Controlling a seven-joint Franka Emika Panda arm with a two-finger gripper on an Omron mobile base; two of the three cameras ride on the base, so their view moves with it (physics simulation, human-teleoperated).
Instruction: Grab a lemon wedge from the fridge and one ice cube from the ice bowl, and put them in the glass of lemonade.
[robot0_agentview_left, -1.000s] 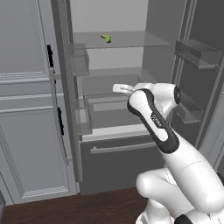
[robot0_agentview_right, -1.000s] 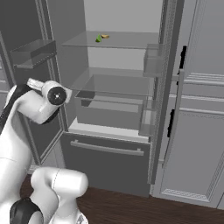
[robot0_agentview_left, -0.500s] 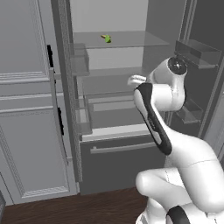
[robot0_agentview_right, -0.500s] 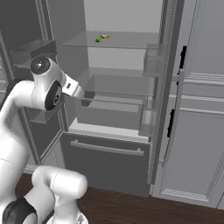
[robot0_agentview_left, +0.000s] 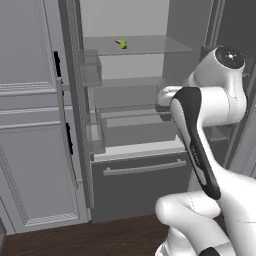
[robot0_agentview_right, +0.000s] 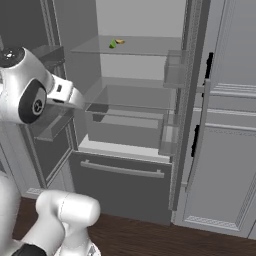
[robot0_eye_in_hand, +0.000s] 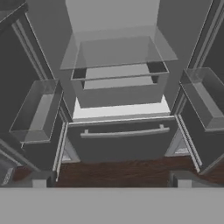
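The fridge (robot0_agentview_left: 135, 180) (robot0_agentview_right: 120, 185) (robot0_eye_in_hand: 122, 144) stands open in front of me. A tiny green lemon wedge (robot0_agentview_left: 121, 44) (robot0_agentview_right: 113, 43) lies on its upper clear shelf, nearer the front. In the hand view my gripper (robot0_eye_in_hand: 111, 181) is open, its fingertips (robot0_eye_in_hand: 39, 179) wide apart with nothing between them. It faces the fridge's middle from a short way out and looks down on the lower shelves and bottom drawer. My white hand (robot0_agentview_left: 167, 95) (robot0_agentview_right: 67, 95) hangs well below the wedge's shelf. The ice bowl and the glass of lemonade are out of view.
Both fridge doors stand wide open, with clear door bins on the left (robot0_eye_in_hand: 37, 111) and right (robot0_eye_in_hand: 203, 98). Light grey panelled cabinets (robot0_agentview_left: 30, 125) (robot0_agentview_right: 225, 150) flank the fridge. The bottom drawer has a long bar handle (robot0_eye_in_hand: 124, 132). Dark wood floor (robot0_eye_in_hand: 118, 170) lies below.
My arm has folded back: the hand drew away from the fridge and turned to face it. The lemon wedge and the fridge have not moved.
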